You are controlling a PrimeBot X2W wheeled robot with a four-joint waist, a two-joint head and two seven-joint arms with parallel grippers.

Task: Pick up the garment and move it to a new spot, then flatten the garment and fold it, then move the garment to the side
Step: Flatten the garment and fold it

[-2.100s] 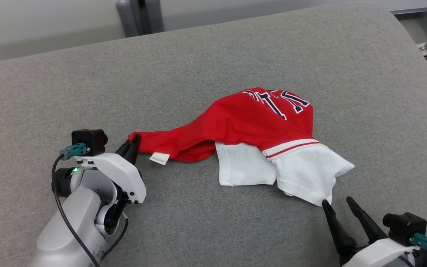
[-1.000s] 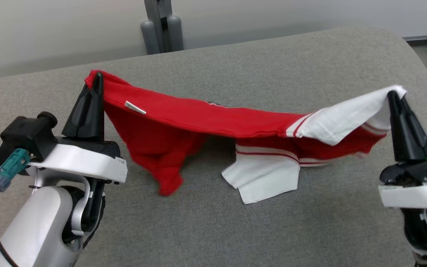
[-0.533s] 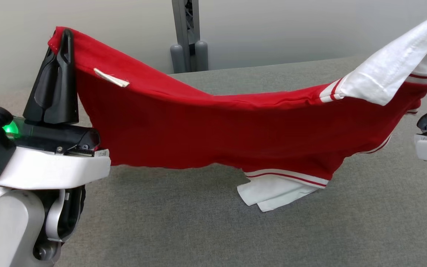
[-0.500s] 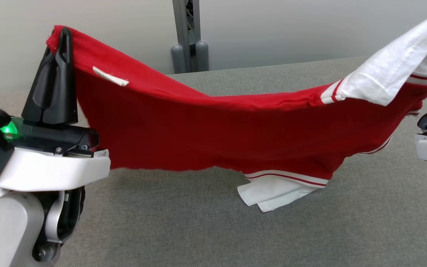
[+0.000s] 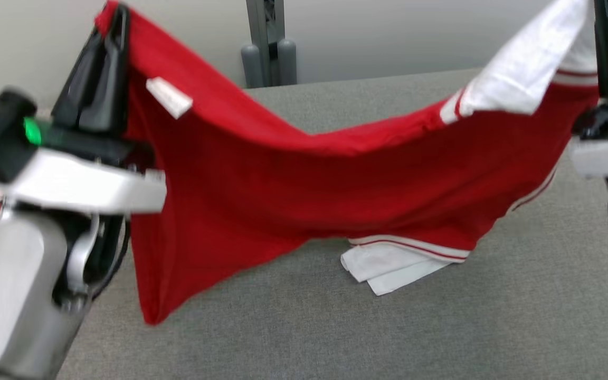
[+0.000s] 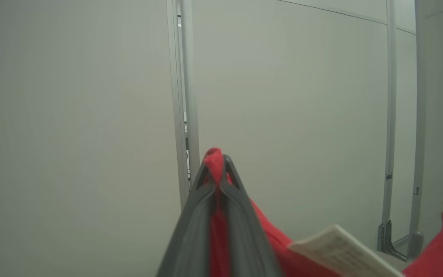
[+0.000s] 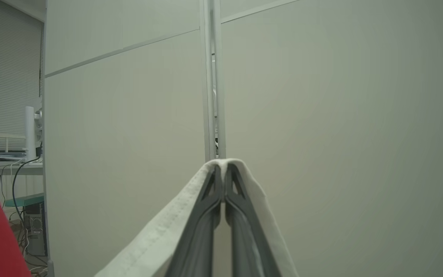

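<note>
Garment: red-and-white fabric jersey (image 5: 304, 179), lifted.
Left end effector (image 5: 118, 16): clamped on its red edge.
Right end effector (image 7: 221, 165): clamped on its white edge.
Label: white sewn tag (image 5: 169, 97), print unreadable.

Unreadable print on tag (image 6: 340, 254) of garment (image 5: 335, 179)

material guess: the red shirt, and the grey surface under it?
The red shirt looks like soft matte knit, probably cotton jersey: it sags and drapes where it hangs, and its white sleeve has a stitched hem. The grey surface looks like matte woven upholstery fabric with a fine flecked weave. I cannot tell what lies beneath it.
</note>
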